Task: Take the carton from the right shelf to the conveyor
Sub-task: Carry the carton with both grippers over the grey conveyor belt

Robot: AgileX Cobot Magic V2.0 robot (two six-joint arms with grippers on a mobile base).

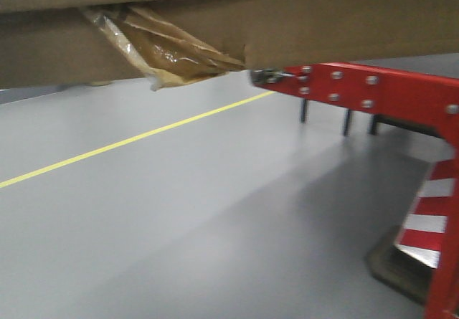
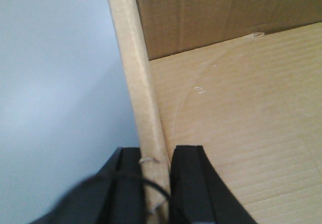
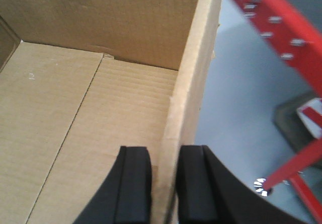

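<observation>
The carton (image 1: 323, 25) is a wide brown cardboard box that hangs across the top of the front view, well above the floor. A wad of glossy brown tape (image 1: 161, 50) dangles from its lower seam. In the left wrist view my left gripper (image 2: 155, 156) is shut on the carton's left wall (image 2: 136, 83), one black finger on each side. My right gripper (image 3: 163, 156) is shut the same way on the right wall (image 3: 193, 78). The box interior (image 3: 75, 108) is empty. The conveyor's red bolted edge (image 1: 373, 89) is just right of the carton and slightly below it. The right shelf is out of view.
Smooth grey floor with a yellow line (image 1: 129, 141) lies below the carton. A red-and-white striped support (image 1: 430, 218) and dark legs (image 1: 347, 122) stand under the conveyor frame at the right. The red frame (image 3: 282, 32) also passes close beside the right wall.
</observation>
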